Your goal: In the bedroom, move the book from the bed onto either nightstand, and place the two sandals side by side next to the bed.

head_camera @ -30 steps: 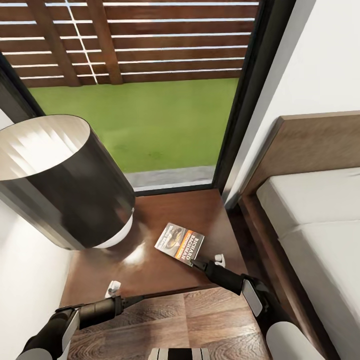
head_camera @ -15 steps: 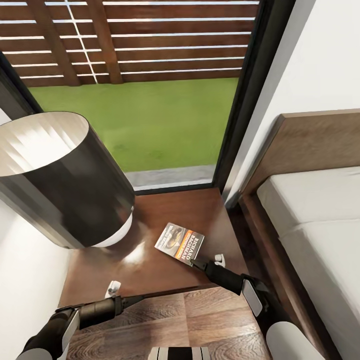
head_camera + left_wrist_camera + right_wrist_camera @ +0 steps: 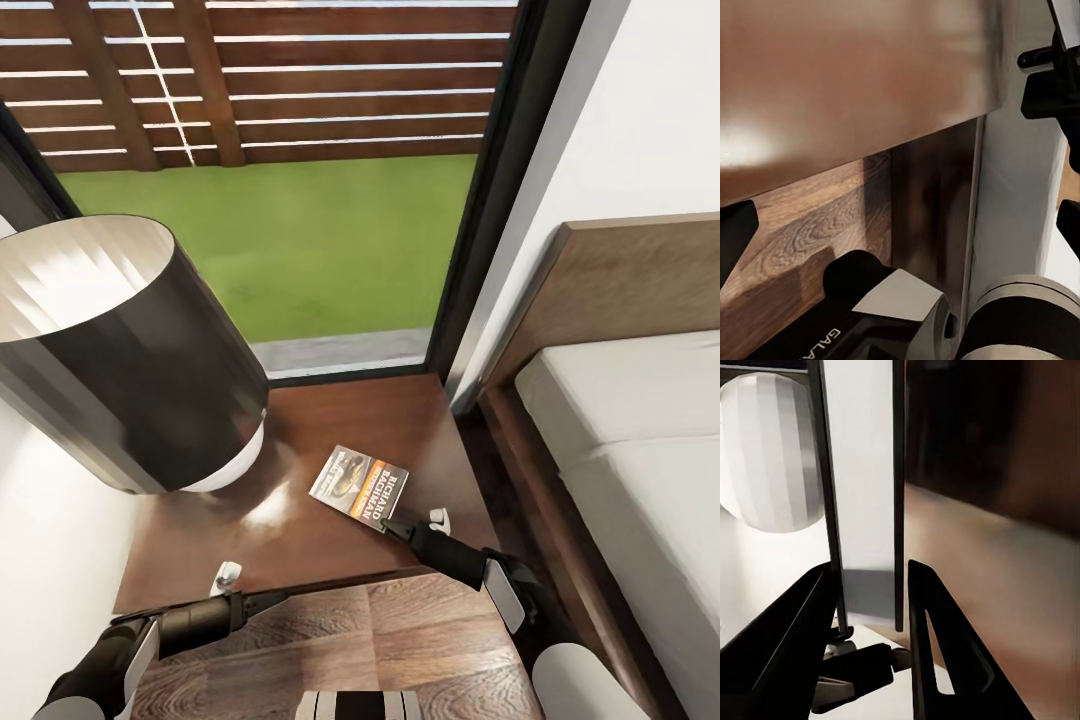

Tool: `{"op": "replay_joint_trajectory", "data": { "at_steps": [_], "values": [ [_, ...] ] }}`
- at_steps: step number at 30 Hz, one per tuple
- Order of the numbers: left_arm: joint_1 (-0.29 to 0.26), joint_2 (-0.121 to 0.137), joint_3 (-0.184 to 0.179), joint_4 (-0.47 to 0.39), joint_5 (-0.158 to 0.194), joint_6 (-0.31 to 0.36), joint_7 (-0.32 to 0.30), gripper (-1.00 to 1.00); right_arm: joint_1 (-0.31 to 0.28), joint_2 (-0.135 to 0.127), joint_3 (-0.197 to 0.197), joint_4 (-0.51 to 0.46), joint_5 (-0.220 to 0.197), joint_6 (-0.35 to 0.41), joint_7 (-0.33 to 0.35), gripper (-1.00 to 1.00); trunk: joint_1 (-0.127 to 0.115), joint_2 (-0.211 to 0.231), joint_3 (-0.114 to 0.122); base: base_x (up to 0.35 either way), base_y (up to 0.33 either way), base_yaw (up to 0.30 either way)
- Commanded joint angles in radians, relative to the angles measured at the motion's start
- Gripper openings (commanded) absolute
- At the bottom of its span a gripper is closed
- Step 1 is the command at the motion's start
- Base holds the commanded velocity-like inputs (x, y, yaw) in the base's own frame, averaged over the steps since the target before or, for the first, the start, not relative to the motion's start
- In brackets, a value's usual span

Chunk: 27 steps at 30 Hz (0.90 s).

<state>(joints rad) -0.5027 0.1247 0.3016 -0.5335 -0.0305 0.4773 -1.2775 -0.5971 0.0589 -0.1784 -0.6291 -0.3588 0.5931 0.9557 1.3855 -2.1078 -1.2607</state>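
1 thin paperback book with an orange-red band is held just above 1 dark reddish-brown wooden nightstand, its corner gripped between the right claw's fingers; I cannot tell the left claw's state.

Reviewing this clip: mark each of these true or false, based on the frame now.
1. The book is held just above the nightstand. True.
2. The book lies on the bed's mattress. False: the off-white mattress is bare where it shows; the book is just above the wooden top beside it.
3. The right gripper is at the book's near corner. True.
4. A lamp with a dark shade stands on the nightstand, on the book's left in the head view. True.
5. The left gripper rests on the book. False: it is at the nightstand's front edge, apart from the book.
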Motion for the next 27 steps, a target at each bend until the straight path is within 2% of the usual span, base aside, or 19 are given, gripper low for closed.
{"op": "replay_joint_trajectory", "data": {
  "at_steps": [1,9,12,27],
  "values": [
    [0.0,0.0,0.004,0.0,-0.003,0.01,-0.005,1.0,-0.001,0.001,-0.004,0.0,-0.002,0.007,0.002,-1.0,0.0,0.0,-0.001,0.0,0.0,0.0],
    [0.0,0.0,0.004,0.0,-0.003,0.01,-0.005,1.0,-0.001,0.001,-0.004,0.0,-0.002,0.007,0.002,-1.0,0.0,0.0,-0.001,0.0,0.0,0.0],
    [0.0,0.0,0.004,0.0,-0.002,0.01,-0.005,1.0,-0.001,0.001,-0.004,0.0,-0.001,0.007,0.002,-1.0,0.011,-0.021,-0.01,0.0,0.0,0.0],
    [0.0,0.0,0.004,0.0,-0.003,0.01,-0.005,1.0,0.0,0.001,-0.004,0.0,-0.001,0.007,0.002,-1.0,0.011,-0.021,-0.01,0.0,0.0,0.0]
  ]
}}
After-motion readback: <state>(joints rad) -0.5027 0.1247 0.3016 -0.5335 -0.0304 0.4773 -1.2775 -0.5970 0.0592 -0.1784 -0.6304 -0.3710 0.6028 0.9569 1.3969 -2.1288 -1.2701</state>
